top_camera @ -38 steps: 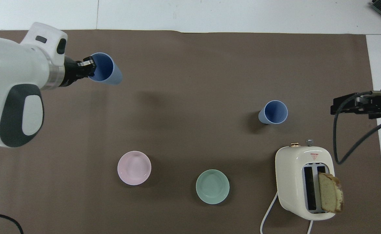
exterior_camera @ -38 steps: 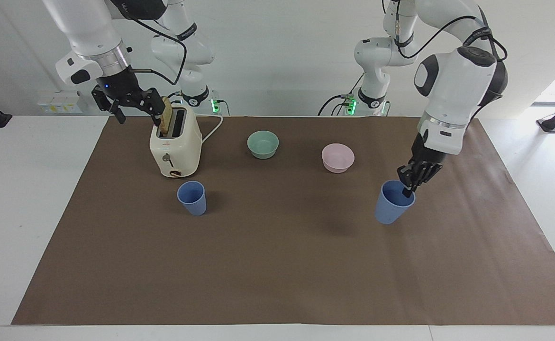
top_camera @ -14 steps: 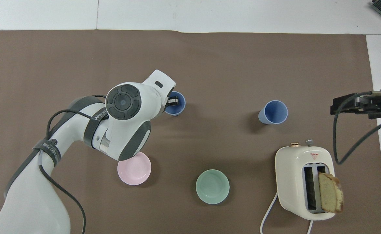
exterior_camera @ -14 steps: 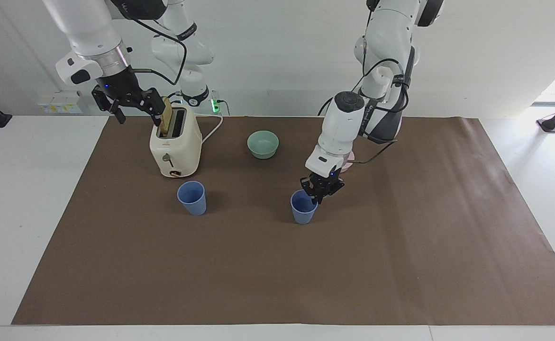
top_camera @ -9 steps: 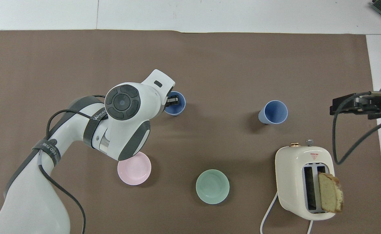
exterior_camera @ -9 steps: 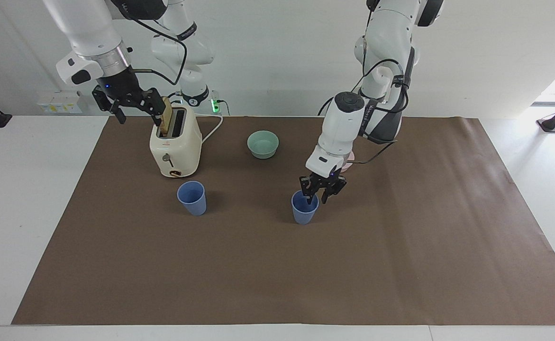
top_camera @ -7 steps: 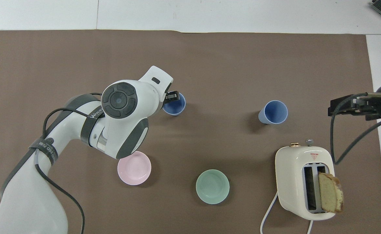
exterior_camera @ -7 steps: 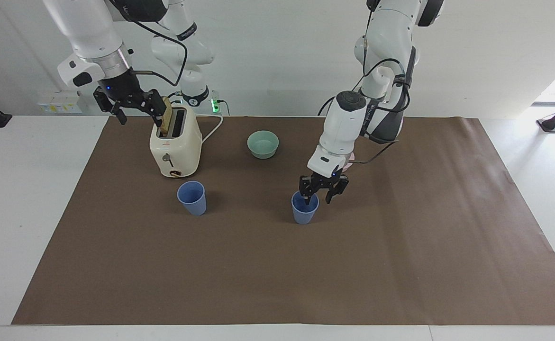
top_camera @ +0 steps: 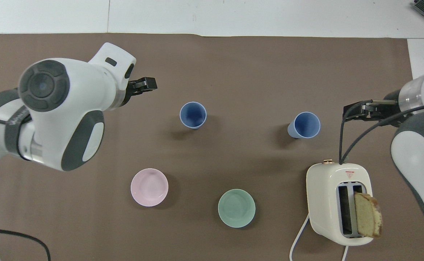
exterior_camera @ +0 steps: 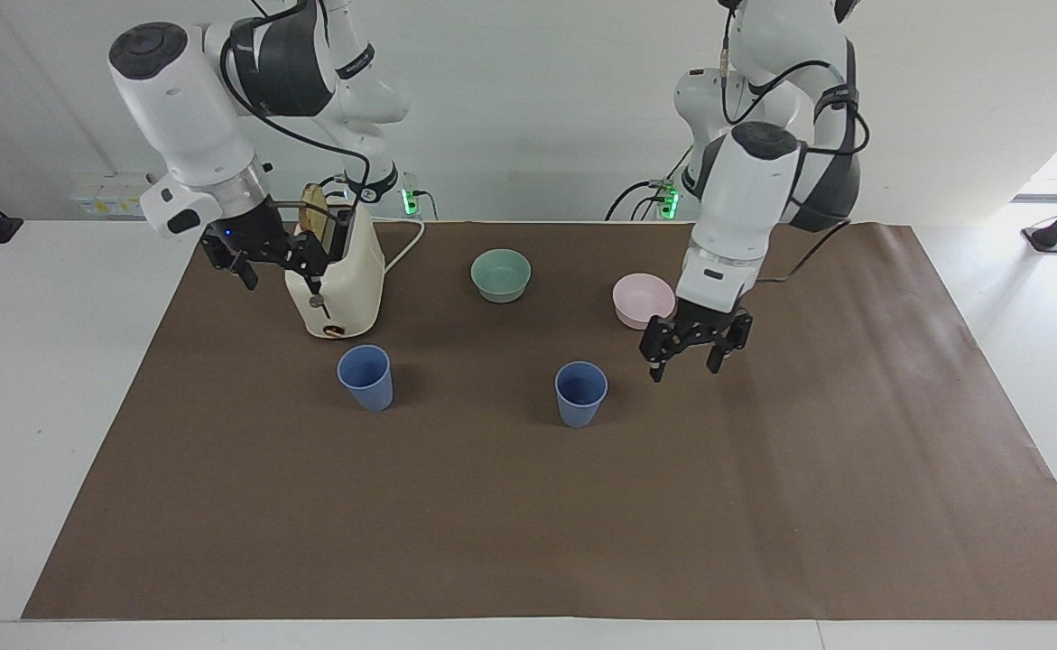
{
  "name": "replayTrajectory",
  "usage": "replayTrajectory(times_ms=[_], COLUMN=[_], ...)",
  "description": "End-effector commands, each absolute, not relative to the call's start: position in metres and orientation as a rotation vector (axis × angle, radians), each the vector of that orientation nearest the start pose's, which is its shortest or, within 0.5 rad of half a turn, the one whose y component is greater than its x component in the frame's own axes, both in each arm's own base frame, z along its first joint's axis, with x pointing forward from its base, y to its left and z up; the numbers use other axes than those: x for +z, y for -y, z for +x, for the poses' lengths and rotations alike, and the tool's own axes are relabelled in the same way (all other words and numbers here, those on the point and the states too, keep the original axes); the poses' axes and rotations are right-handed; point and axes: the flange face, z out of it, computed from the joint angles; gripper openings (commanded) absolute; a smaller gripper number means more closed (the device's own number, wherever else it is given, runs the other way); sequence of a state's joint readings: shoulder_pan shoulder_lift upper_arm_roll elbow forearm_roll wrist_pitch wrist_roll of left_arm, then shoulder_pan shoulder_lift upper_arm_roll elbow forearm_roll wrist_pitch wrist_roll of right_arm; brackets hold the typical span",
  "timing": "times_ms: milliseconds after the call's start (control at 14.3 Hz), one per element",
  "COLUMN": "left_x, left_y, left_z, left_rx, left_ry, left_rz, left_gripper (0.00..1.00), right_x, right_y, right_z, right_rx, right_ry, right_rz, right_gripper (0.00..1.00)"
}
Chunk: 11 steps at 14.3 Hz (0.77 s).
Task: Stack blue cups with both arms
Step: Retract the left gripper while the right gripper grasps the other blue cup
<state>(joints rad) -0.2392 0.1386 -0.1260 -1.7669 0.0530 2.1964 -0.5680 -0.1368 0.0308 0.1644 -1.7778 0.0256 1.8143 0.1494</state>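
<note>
Both blue cups (exterior_camera: 366, 377) (exterior_camera: 580, 394) stand upright, mouths up, well apart.

We see a cream toaster (exterior_camera: 337, 280) on the brown mat (exterior_camera: 528, 506) toward the right arm's end, a bread slice (top_camera: 367, 214) standing in one slot. Beside it along the mat sit a mint-green bowl (exterior_camera: 501, 274) and a pink bowl (exterior_camera: 641, 300).
</note>
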Motion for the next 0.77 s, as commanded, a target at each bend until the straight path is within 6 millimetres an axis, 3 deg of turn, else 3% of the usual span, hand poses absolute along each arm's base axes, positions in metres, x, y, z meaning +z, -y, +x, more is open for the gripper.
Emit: replayTrajectory(times_ms=[0, 279, 419, 698], left_x=[0.527, 0.551, 0.562, 0.586], left_y=[0.189, 0.155, 0.122, 0.078], left_z=[0.578, 0.567, 0.565, 0.553], left_rx=[-0.388, -0.327, -0.295, -0.199], left_ry=[0.233, 0.135, 0.071, -0.132], left_rz=[-3.177, -3.158, -3.178, -3.148], left_gripper=[1.0, 1.0, 1.0, 1.0], right_x=[0.483, 0.447, 0.415, 0.4], right_y=[-0.018, -0.024, -0.025, -0.033], right_z=[0.584, 0.6, 0.606, 0.606], right_rx=[0.033, -0.013, 0.052, 0.063], right_ry=[-0.19, -0.18, -0.175, -0.159], right_rz=[-3.084, -3.075, -3.07, -3.069], right_gripper=[1.0, 1.0, 1.0, 1.0])
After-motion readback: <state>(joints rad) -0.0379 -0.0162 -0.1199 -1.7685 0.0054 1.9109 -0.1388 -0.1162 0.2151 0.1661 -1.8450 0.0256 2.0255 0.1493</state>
